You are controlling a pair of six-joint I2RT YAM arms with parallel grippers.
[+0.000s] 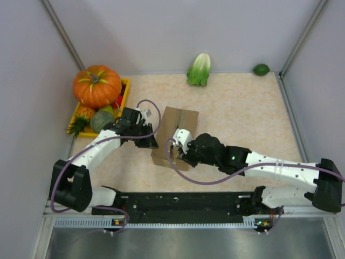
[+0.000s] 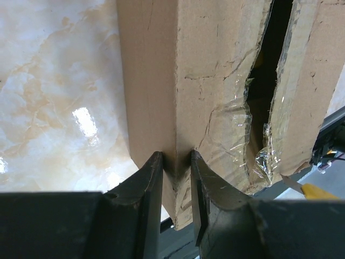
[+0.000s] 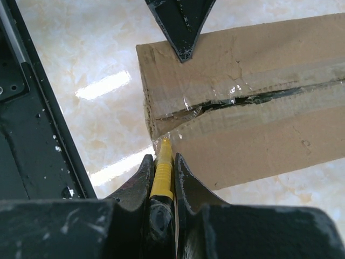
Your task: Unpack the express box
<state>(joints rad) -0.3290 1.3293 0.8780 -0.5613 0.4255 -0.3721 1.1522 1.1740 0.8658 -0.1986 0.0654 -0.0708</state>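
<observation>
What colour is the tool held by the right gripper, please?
Yellow tool, clearest in the right wrist view.

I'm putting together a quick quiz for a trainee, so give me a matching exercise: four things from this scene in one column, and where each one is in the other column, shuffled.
Things
1. express box
2. pumpkin
3. lime
4. yellow-handled tool

Places
A. far right corner of the table
B. clamped in the right gripper
C. in the yellow tray, far left
D. middle of the table

Pairs: 1-D, 2-C, 3-A, 4-B
</observation>
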